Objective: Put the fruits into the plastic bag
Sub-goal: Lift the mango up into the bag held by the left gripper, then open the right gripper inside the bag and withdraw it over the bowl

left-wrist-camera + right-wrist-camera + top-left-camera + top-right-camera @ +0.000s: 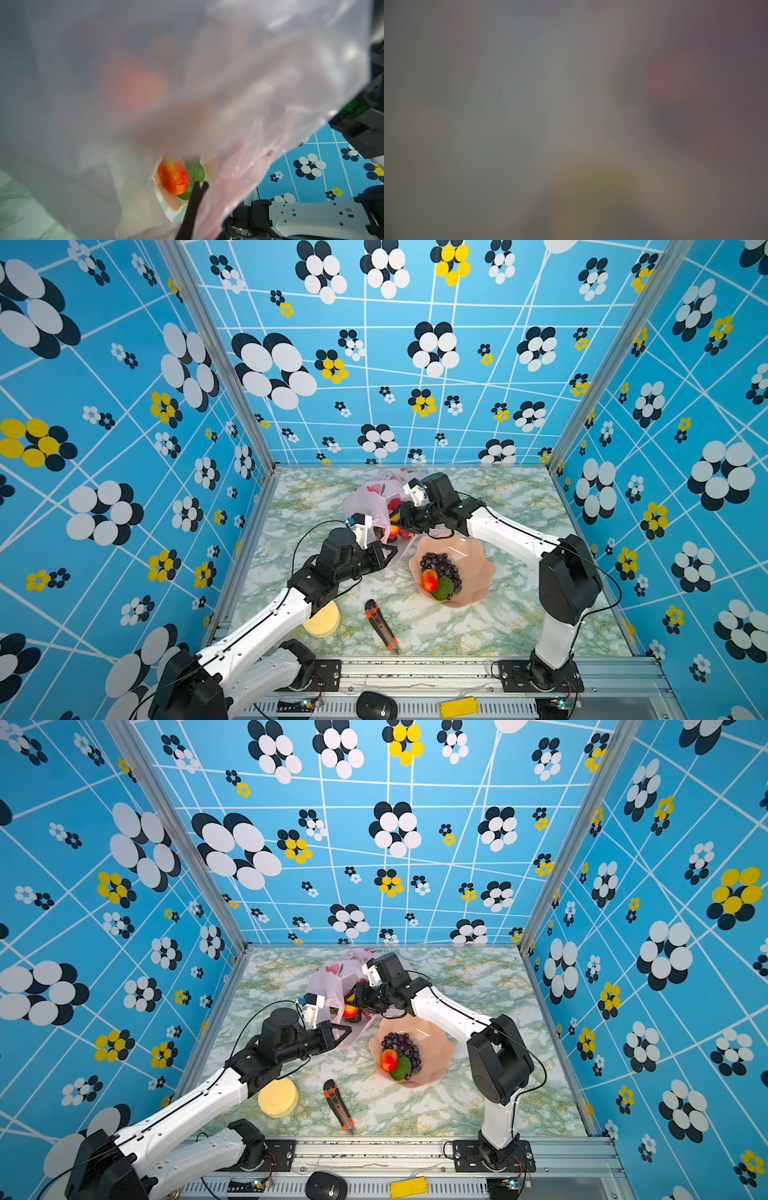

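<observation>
The pale pink plastic bag [369, 498] [328, 982] lies at the back middle of the table, its mouth facing the bowl. My left gripper [390, 552] [200, 186] is shut on the bag's near edge and holds the film up. My right gripper [397, 526] [353, 1006] reaches into the mouth beside an orange-red fruit [394, 531]; its jaws are hidden. Red fruits [405, 534] lie inside. The salmon bowl [478, 568] holds purple grapes [442, 565], a yellow-red mango [429, 580] [174, 178] and a green leaf [444, 588]. The right wrist view is only blur.
A pale yellow sponge disc [322, 620] lies under my left forearm. An orange and black utility knife [382, 626] lies in front of the bowl. A black mouse [376, 706] and a yellow plate [459, 707] sit on the front rail.
</observation>
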Robot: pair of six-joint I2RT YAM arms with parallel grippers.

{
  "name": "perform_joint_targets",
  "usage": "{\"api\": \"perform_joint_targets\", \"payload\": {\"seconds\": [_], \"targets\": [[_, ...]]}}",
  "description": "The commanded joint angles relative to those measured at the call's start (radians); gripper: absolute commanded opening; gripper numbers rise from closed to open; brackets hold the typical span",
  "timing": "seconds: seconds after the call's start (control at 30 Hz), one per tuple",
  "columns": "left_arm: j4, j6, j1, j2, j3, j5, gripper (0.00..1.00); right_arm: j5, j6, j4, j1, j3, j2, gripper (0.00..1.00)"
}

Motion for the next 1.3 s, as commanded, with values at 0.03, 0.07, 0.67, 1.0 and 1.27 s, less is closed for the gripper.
{"api": "perform_joint_targets", "payload": {"seconds": [0.03, 0.07, 0.67, 1.0, 1.27], "targets": [[-0.003, 0.023, 0.011, 0.016, 0.027, 0.015, 0.00, 0.050, -0.098, -0.097, -0.016, 0.229, 0.104, 0.59], [-0.006, 0.023, 0.009, 0.013, 0.029, 0.014, 0.00, 0.056, -0.093, -0.099, -0.023, 0.270, 0.129, 0.61], [-0.028, 0.017, 0.011, -0.003, 0.026, -0.008, 0.00, 0.021, -0.029, 0.025, -0.057, 0.089, -0.072, 0.91], [-0.013, -0.003, 0.011, -0.022, 0.000, -0.011, 0.00, 0.080, -0.137, -0.105, -0.055, -0.161, -0.419, 0.92], [0.001, -0.010, 0.009, -0.023, -0.018, -0.013, 0.00, 0.243, -0.144, -0.272, -0.052, -0.307, -0.609, 0.96]]}}
